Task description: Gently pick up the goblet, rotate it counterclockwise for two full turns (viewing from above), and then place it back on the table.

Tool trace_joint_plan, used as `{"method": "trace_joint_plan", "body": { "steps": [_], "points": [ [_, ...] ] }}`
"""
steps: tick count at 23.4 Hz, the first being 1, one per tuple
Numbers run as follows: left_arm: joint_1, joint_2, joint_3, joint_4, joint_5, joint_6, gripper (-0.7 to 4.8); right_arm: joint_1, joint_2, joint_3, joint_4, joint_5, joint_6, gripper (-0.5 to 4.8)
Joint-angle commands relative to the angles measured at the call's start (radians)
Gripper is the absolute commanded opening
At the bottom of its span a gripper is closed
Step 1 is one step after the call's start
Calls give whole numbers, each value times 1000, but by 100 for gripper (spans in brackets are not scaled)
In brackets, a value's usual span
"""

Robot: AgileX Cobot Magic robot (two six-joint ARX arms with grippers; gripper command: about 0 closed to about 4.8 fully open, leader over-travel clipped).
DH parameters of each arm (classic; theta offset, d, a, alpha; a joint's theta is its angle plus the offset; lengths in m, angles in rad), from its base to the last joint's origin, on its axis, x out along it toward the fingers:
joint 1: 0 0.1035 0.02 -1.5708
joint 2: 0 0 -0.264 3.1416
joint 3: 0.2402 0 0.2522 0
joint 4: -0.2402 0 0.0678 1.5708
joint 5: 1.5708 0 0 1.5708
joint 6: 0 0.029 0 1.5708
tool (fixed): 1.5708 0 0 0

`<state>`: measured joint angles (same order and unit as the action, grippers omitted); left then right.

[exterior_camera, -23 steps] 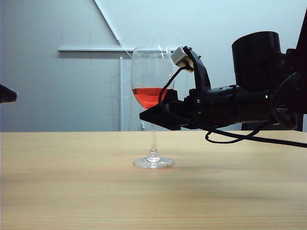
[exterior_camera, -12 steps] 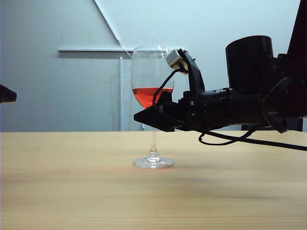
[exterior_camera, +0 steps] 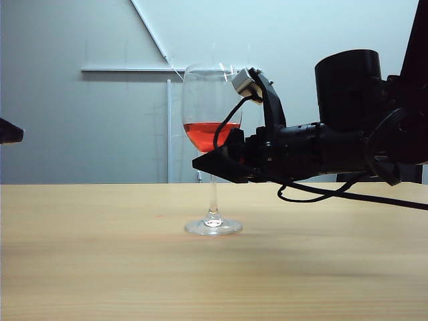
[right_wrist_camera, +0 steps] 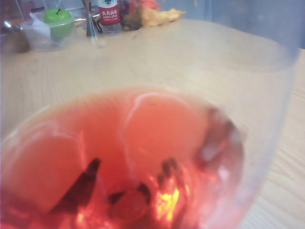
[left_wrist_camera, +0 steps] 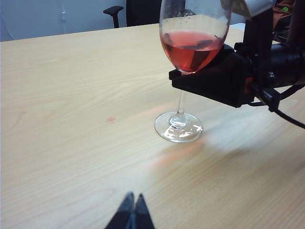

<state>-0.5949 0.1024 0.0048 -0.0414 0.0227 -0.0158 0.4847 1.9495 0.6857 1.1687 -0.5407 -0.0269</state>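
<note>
Goblet (exterior_camera: 212, 134) count: one, upright, foot resting on the counter (exterior_camera: 100, 267). Right end effector (exterior_camera: 217, 162) sits at the base of the bowl around the stem top; its fingertips are hidden by its own dark body, so grip cannot be told. Left end effector (left_wrist_camera: 133, 214), fingers pressed together and empty, is cut off at the frame edge, well apart from the goblet.

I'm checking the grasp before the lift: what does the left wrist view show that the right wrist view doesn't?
Only the left wrist view shows the goblet's stem and foot standing on the table, the right hand around the stem just under the bowl, and the left hand shut, well clear. Only the right wrist view shows a green apple and a bottle far back. Both show the red liquid.
</note>
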Motion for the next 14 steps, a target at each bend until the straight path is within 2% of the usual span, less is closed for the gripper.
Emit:
{"method": "trace_joint_plan", "body": {
  "steps": [1,3,5,8,10,14],
  "points": [
    [-1,1,4,13,0,1,-5,2,-6,3,33,0,1,85],
    [-1,1,4,13,0,1,-5,2,-6,3,34,0,1,79],
    [-1,1,4,13,0,1,-5,2,-6,3,34,0,1,51],
    [-1,1,4,13,0,1,-5,2,-6,3,35,0,1,44],
    [-1,1,4,13,0,1,-5,2,-6,3,41,0,6,-4],
    [-1,1,4,13,0,1,-5,2,-6,3,92,14,65,-6]
  ]
}}
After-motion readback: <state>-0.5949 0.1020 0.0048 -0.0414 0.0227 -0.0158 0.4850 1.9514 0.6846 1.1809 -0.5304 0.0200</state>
